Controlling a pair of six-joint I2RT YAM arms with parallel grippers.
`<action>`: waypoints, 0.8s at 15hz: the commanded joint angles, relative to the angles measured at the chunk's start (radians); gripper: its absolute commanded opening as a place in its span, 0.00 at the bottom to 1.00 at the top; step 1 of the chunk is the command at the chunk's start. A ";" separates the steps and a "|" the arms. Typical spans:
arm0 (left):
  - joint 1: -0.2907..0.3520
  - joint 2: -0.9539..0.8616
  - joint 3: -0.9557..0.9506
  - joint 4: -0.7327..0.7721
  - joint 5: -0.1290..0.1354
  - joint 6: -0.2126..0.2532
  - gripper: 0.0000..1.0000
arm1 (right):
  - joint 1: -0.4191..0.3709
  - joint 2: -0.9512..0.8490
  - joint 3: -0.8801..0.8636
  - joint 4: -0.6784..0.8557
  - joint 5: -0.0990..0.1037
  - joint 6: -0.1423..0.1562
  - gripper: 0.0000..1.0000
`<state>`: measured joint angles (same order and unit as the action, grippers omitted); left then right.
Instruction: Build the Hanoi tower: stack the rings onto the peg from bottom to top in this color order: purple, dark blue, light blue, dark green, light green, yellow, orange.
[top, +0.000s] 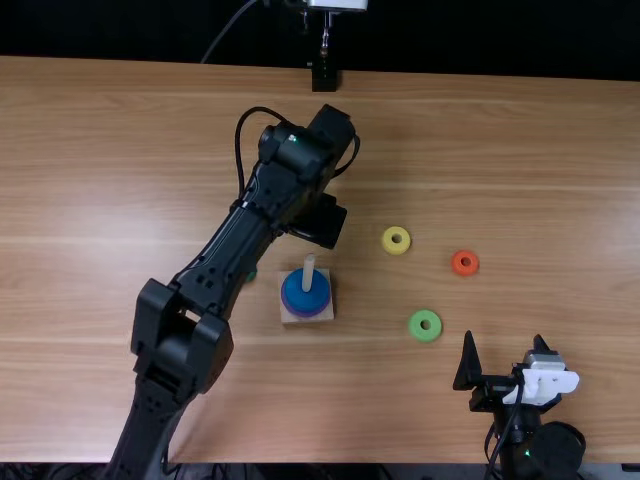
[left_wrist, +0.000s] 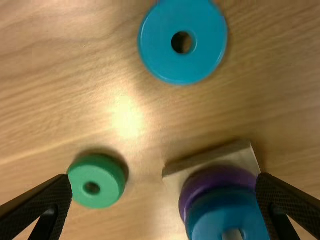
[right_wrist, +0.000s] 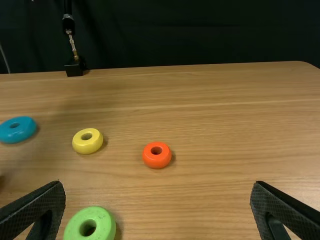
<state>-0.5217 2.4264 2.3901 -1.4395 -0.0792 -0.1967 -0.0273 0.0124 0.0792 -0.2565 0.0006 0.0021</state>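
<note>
My left gripper (top: 318, 220) hangs above the table beyond the wooden base (top: 308, 318), where purple (top: 306, 312) and dark blue (top: 306, 291) rings sit around the peg (top: 308, 272). In the left wrist view, that left gripper (left_wrist: 167, 192) is open and empty, with the light blue ring (left_wrist: 155, 50) and dark green ring (left_wrist: 90, 189) flat on the table. My right gripper (top: 505, 345) stands open near the front edge; the right wrist view shows this right gripper (right_wrist: 159, 186) holding nothing. Yellow (top: 396, 240), orange (top: 465, 262) and light green (top: 425, 325) rings lie right of the base.
The left arm stretches across the tabletop (top: 90, 200) left of the peg, passing over part of the dark green ring. A black stand (top: 324, 75) is at the far edge of the table.
</note>
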 joint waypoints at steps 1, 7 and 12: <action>0.002 0.057 0.070 0.002 -0.011 0.018 1.00 | -0.010 -0.012 -0.064 -0.069 0.009 0.002 1.00; 0.011 0.171 0.167 0.004 -0.007 0.018 1.00 | -0.010 -0.012 -0.064 -0.069 0.009 0.002 1.00; 0.011 0.217 0.213 0.022 0.033 0.016 1.00 | -0.010 -0.012 -0.064 -0.069 0.009 0.002 1.00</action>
<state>-0.5217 2.6148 2.5683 -1.4166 -0.0631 -0.1867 -0.0269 0.0120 0.0792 -0.2565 0.0002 0.0021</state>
